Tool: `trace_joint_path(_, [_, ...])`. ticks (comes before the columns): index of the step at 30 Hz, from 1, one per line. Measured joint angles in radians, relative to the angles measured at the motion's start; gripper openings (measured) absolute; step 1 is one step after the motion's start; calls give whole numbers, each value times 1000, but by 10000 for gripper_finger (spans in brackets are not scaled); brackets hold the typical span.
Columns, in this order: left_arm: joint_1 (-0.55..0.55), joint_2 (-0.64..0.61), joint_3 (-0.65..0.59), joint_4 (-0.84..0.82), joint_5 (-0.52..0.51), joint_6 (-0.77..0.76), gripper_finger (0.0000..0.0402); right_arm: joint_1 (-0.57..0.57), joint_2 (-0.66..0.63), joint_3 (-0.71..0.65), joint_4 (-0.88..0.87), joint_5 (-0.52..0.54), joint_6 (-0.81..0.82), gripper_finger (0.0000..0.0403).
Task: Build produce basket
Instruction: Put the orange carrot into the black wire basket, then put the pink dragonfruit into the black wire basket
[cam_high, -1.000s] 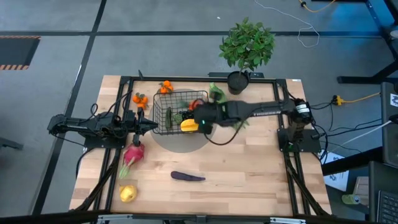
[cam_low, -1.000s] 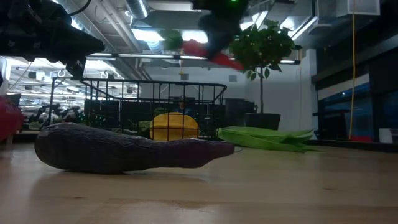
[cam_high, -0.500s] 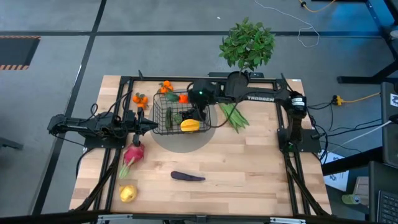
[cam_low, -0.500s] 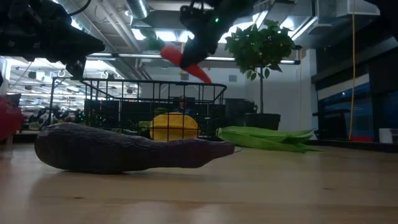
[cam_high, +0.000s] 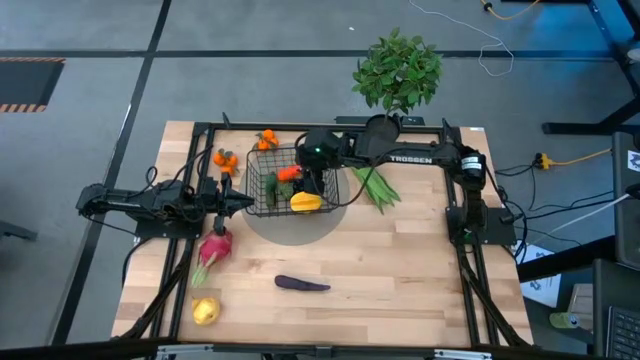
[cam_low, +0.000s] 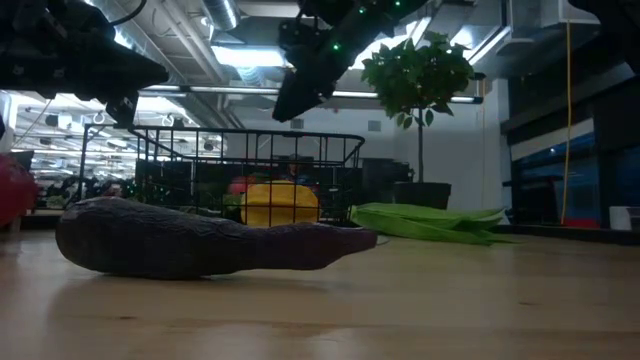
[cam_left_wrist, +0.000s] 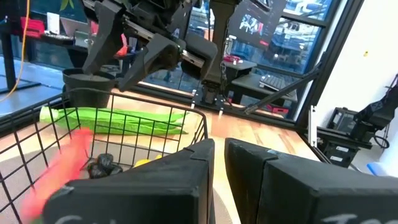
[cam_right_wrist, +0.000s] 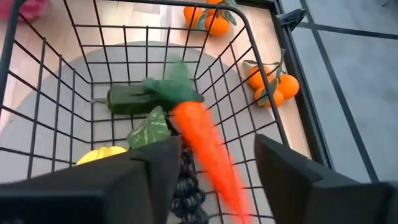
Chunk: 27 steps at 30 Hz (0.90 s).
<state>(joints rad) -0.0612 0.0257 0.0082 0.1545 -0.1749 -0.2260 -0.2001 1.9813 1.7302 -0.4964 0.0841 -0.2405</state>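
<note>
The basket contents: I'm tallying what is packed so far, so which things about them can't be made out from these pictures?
- Carrot: motion-blurred in the right wrist view, so whether it has settled in the basket is unclear.
- Dark bunch: cut off by the right gripper, which is open.
- Low view: the eggplant and mesh hide the basket's floor.
- High view: the right arm covers the basket's far corner.

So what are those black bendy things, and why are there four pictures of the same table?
They are two robot arms with pinching grippers. One camera looks down from above, one sits low on the table, and one rides on each wrist. The right gripper is open above the basket, and the carrot it carried is dropping in, with nothing gripping it. The left gripper waits shut beside the basket, empty. On the table lie an eggplant, a dragon fruit, long green pods and small oranges.
</note>
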Motion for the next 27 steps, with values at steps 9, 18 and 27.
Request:
trace_joint_path(9, [0, 0, 0, -4, 0, 0, 29, 0, 1, 22, -35, 2, 105, 241])
trace_joint_path(18, [0, 0, 0, -4, 0, 0, 29, 0, 0, 214, -459, 2, 300, 223])
trace_joint_path(27, [0, 0, 0, -4, 0, 0, 29, 57, -2, 230, -864, 3, 391, 222])
